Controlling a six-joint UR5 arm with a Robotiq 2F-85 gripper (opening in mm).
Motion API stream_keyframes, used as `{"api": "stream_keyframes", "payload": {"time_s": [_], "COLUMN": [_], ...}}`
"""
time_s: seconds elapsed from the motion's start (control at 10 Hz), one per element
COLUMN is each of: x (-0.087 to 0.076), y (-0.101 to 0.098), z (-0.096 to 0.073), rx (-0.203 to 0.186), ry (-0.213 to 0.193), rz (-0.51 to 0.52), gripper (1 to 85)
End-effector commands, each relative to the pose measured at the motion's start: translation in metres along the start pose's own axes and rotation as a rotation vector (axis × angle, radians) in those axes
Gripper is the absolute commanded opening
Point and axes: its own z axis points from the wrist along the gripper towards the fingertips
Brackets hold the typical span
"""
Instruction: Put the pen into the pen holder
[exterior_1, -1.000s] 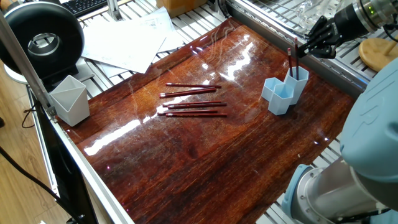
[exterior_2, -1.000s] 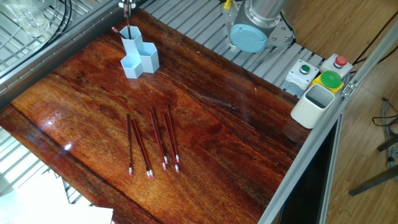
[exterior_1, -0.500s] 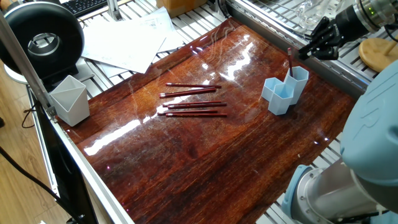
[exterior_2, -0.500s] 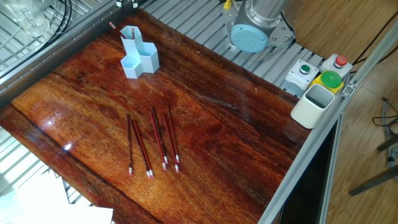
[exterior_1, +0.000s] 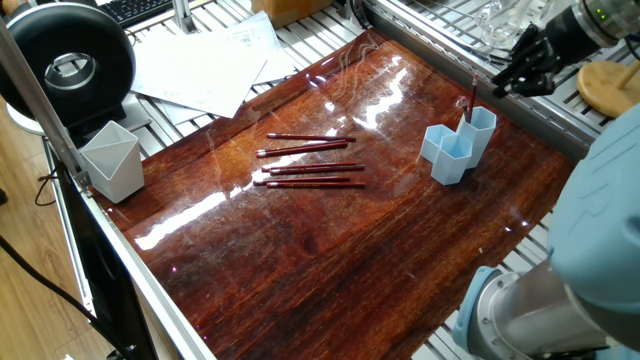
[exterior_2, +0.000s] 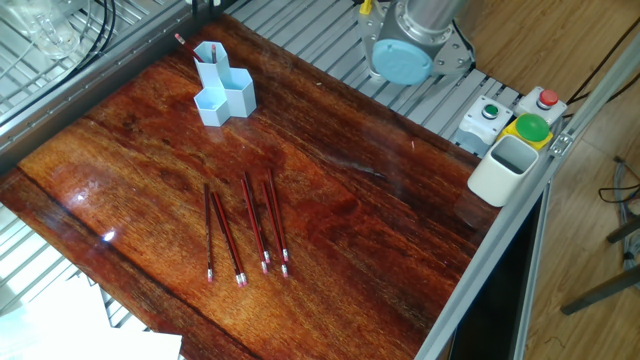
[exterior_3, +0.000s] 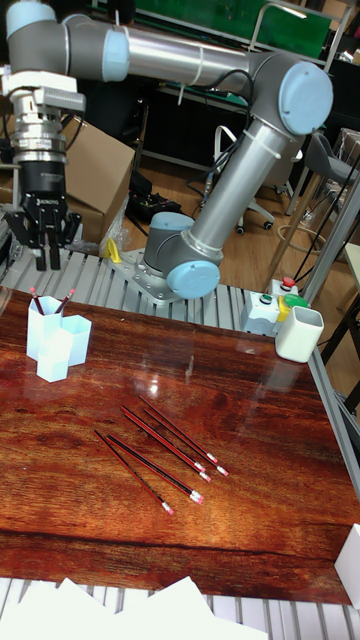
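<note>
While pens (exterior_3: 34, 299) stand in the holder (exterior_3: 56, 346), claw (exterior_3: 46, 258) hangs above.

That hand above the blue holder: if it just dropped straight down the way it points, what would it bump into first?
Probably the pens standing in the pen holder, then the holder's tallest tube. The hand points downward above them, though depth is hard to judge, so it might pass slightly behind.

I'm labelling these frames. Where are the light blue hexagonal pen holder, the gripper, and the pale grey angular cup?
Light blue hexagonal pen holder (exterior_1: 455, 152): one fixed view, front wall.
Gripper (exterior_3: 45, 255): tall fixed view, between fingertips.
Pale grey angular cup (exterior_1: 112, 162): one fixed view, side wall.
</note>
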Motion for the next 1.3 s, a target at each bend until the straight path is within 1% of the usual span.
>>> {"api": "stream_keyframes", "payload": {"time_s": [0.0, 0.1, 0.2, 0.3, 0.4, 0.5, 0.6, 0.7, 0.8, 0.9, 1.0, 1.1, 1.2], "x": [-0.001, -0.012, -0.026, -0.034, -0.039, -0.049, -0.055, -0.046, -0.035, -0.022, -0.002, 0.009, 0.015], "y": [0.001, 0.005, 0.01, 0.018, 0.028, 0.042, 0.051, 0.047, 0.049, 0.054, 0.053, 0.046, 0.041], "z": [-0.019, -0.021, -0.025, -0.03, -0.038, -0.042, -0.033, -0.032, -0.035, -0.04, -0.049, -0.056, -0.061], "rx": [0.039, 0.041, 0.052, 0.068, 0.095, 0.106, 0.084, 0.097, 0.099, 0.103, 0.141, 0.174, 0.191], "ry": [0.103, 0.119, 0.15, 0.201, 0.277, 0.325, 0.308, 0.341, 0.386, 0.439, 0.517, 0.563, 0.59], "rz": [0.066, 0.082, 0.102, 0.133, 0.174, 0.206, 0.19, 0.168, 0.171, 0.189, 0.234, 0.226, 0.202], "gripper": [28.3, 28.3, 28.3, 27.3, 25.0, 24.3, 29.3, 28.7, 27.0, 25.7, 8.7, 1.0, 1.0]}}
